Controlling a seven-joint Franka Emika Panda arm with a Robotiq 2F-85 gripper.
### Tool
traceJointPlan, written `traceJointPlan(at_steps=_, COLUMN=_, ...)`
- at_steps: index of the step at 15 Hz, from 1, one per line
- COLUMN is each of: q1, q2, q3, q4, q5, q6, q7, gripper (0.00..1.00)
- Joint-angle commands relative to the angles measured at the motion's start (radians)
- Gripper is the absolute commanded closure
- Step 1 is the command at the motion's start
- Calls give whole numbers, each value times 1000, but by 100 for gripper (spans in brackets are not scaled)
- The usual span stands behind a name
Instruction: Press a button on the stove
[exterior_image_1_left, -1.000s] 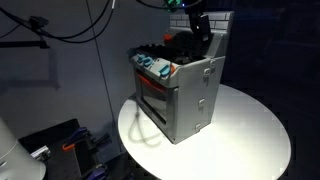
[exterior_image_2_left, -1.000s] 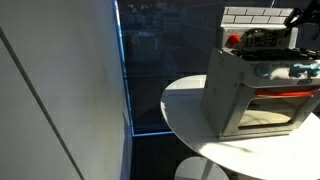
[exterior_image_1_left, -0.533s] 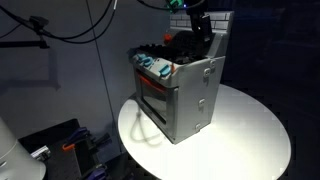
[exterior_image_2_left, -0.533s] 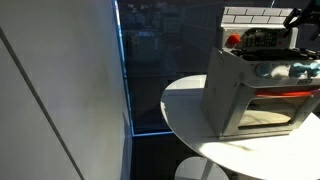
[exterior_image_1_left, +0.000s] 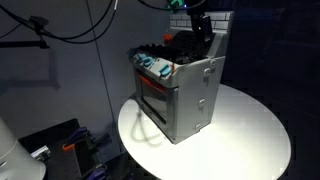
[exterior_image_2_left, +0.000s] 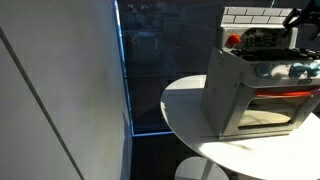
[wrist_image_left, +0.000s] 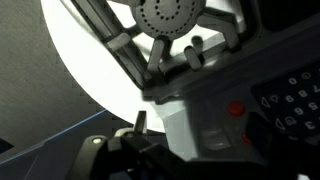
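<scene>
The toy stove (exterior_image_1_left: 185, 95) sat on the round white table (exterior_image_1_left: 250, 135). It looked light and plasticky, so I'd guess it slides if shoved. No grabbing needed, just a gentle poke, maybe on the red button (wrist_image_left: 236, 108). The arm hung over the stove's back, gripper (exterior_image_1_left: 203, 35) pointing down. Couldn't tell if the jaws were spread or closed.
</scene>
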Motion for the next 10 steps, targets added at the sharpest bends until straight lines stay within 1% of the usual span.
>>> traceJointPlan(at_steps=1, q1=13, q2=36, q3=-17, q4=56, q5=16, q6=-2, q7=-3, gripper=0)
traceJointPlan(at_steps=7, q1=17, q2=52, q3=-23, q4=70, q5=6, q6=17, q7=5, gripper=0)
traceJointPlan(at_steps=10, q1=18, q2=41, q3=-23, q4=61, q5=15, q6=1, q7=-6, gripper=0)
